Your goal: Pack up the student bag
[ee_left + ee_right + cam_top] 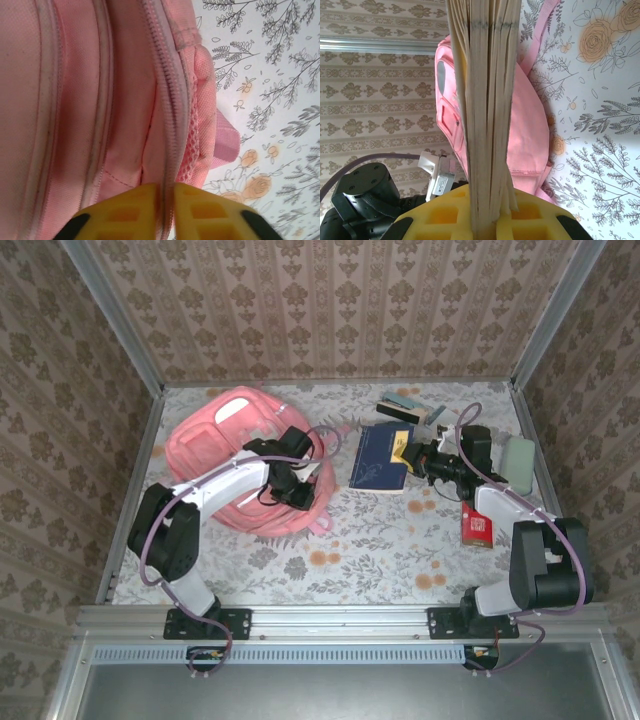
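Note:
The student bag (210,440), a large pink backpack, lies flat at the left middle of the table. My left gripper (300,495) sits at its right edge. In the left wrist view its yellow fingers (135,210) are shut on the bag's zipper seam (167,100), which runs up between them. My right gripper (408,455) is shut on a blue book (378,460) just right of the bag. In the right wrist view the book's pale page edges (487,100) rise from between the yellow jaws, with the bag (530,130) behind them.
A dark case and small items (408,406) lie at the back right. A pale green block (520,460) sits by the right wall and a red box (478,527) beside the right arm. Patterned walls enclose the floral table (330,560).

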Controlling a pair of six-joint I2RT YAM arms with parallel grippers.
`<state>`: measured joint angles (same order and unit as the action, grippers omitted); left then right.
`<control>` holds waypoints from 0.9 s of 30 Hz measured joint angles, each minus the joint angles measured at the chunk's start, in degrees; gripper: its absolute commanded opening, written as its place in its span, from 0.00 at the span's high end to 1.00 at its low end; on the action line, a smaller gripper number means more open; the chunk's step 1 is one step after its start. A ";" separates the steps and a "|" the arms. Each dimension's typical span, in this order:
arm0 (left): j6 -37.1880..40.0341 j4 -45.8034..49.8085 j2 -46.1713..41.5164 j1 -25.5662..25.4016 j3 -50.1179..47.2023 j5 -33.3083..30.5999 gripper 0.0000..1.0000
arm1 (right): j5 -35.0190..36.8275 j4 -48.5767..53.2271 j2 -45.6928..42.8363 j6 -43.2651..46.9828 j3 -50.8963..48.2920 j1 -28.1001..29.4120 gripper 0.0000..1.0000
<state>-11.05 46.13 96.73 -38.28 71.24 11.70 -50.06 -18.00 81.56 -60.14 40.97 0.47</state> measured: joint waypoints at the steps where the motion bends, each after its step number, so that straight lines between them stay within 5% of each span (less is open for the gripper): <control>1: 0.09 0.02 0.00 0.00 0.00 -0.17 0.98 | 0.00 0.00 0.00 0.00 0.00 0.07 1.00; 21: 0.39 3.58 -0.09 -0.31 3.65 -2.08 1.00 | 0.24 -0.02 0.17 -0.02 0.00 1.46 1.00; 27: 0.39 3.56 -0.09 -0.31 3.65 -2.03 0.93 | 0.39 -0.02 0.20 0.00 0.00 1.68 1.00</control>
<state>-10.66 49.69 96.64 -38.59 74.89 9.67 -49.67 -18.02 81.76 -60.14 40.97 2.15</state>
